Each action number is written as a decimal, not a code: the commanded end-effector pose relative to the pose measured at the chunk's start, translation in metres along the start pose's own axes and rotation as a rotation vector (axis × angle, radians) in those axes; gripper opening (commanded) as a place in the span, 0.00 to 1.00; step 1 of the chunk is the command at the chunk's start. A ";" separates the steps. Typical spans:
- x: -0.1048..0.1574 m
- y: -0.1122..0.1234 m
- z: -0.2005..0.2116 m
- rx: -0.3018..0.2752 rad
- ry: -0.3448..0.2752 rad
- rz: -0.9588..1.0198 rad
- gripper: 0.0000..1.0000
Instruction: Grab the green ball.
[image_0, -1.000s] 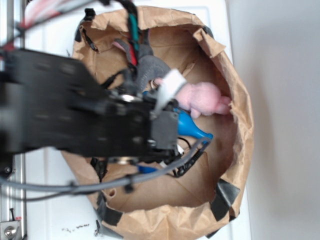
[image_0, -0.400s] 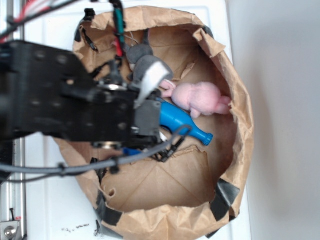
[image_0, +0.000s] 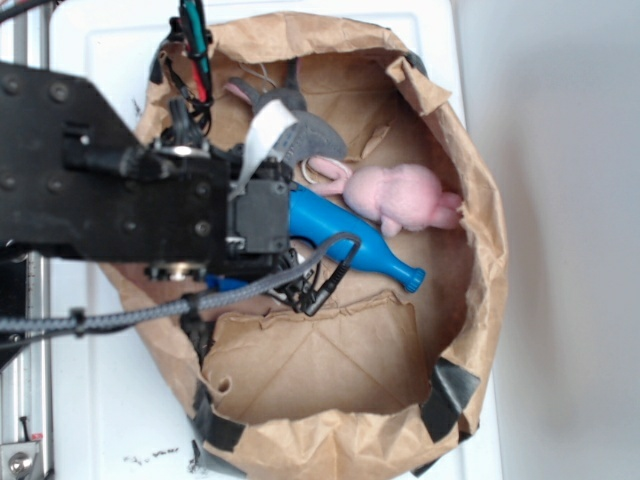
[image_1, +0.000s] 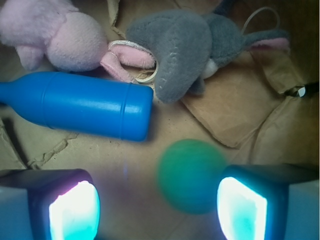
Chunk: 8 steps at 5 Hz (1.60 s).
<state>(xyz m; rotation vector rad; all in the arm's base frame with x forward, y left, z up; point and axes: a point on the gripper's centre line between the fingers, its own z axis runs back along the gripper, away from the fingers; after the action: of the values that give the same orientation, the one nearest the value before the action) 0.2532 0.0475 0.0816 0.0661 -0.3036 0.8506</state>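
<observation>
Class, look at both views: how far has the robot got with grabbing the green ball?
Done: the claw is down inside the paper bag, open, near the green ball. In hand: lining up; the ball sits between the fingers, closer to one, beside the blue bottle. Left: closing on the ball and lifting it; no grip shows yet.

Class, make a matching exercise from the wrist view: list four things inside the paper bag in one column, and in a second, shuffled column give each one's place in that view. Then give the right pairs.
Things:
1. green ball
2. blue bottle
3. pink plush toy
4. grey plush toy

Places:
A. top left corner
B. low in the view, between the gripper's two fingers, nearer the right-hand one
C. top, right of centre
D. lying on its side across the left half

Pairs: 1-B, 2-D, 3-A, 4-C
</observation>
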 end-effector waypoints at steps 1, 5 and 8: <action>0.003 -0.012 -0.010 -0.021 -0.013 0.000 1.00; 0.006 0.006 0.007 -0.007 -0.103 -0.213 1.00; 0.040 0.005 0.001 0.140 -0.094 -0.421 1.00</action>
<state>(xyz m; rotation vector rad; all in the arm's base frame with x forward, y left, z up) 0.2641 0.0694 0.0749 0.2909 -0.2733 0.4552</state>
